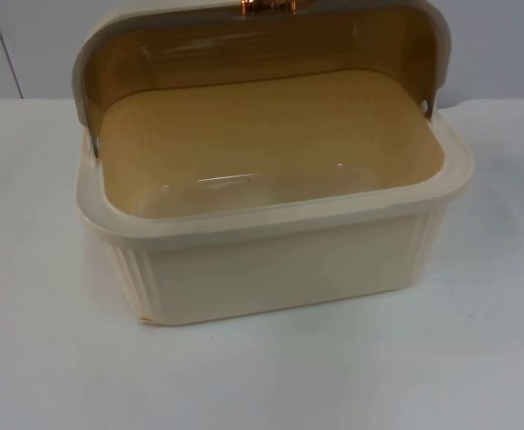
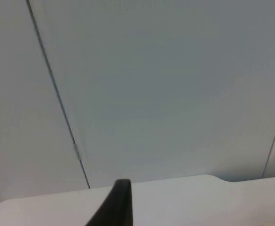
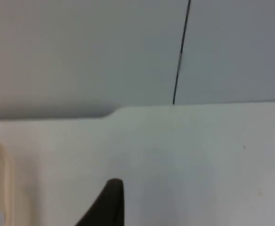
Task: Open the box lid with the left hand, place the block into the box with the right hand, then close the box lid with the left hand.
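The box (image 1: 270, 269) sits in the middle of the white table (image 1: 47, 358) in my top view, cream plastic with ribbed corners on its near wall, and I read no brand, label or writing on it. Past that near wall the broad rim runs round a bare, glossy yellowish inside. Farther back the lid (image 1: 244, 45) stands swung up on its side pivots, its shaded amber-brown inside facing me, and a copper-coloured handle (image 1: 267, 7) shows at its top edge. Behind the lid the grey partition wall (image 1: 494, 45) closes off the table. From the left wrist camera I see one black fingertip of the left gripper (image 2: 116, 205) over the table's far edge with the wall beyond; I cannot tell whether it is released or clenched. From the right wrist camera the right gripper (image 3: 106, 202) shows one black fingertip above bare table, a curved cream edge of the box off to one side; its state I cannot tell either.
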